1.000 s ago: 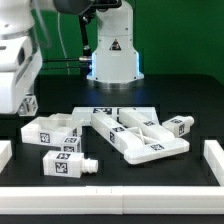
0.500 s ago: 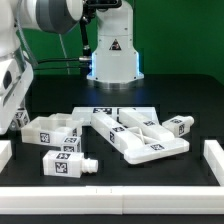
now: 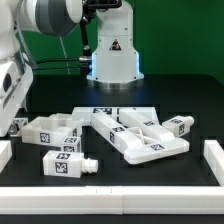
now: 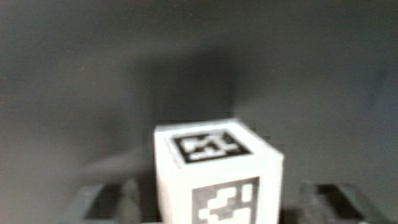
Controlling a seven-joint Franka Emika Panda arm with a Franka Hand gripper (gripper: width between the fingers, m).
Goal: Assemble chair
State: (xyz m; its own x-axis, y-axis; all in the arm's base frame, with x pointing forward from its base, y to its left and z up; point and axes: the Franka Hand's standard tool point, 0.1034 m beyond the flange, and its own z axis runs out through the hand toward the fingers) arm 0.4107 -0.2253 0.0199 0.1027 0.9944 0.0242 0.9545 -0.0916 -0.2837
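The chair [image 3: 128,130] is in loose white parts spread over the middle of the dark tabletop [image 3: 120,185], as I see it in the exterior view. Near the centre a framed slab [image 3: 150,140] lies flat, angled toward the lower right. A second flat slab [image 3: 112,112] sits just behind it and is partly covered. A small tagged end piece [image 3: 181,125] lies just beside the frame's right corner. Left of centre is a boxy piece [image 3: 52,128] with open compartments. A short pegged block [image 3: 62,163] lies apart from the rest in the lower left.

One more part, an upright tagged block [image 3: 18,125], stands at the far left edge of the frame, beside the boxy piece. The gripper [image 4: 217,205] straddles it. In the wrist view I can see its dark fingers [image 4: 111,198] on either side of the block with a gap on each side. So the jaws stand wide and are not clamping anything.

Farther out, the robot base [image 3: 112,50] stands at upper centre against a green backdrop [image 3: 185,40]. A white edge block [image 3: 213,155] sits at the right border.
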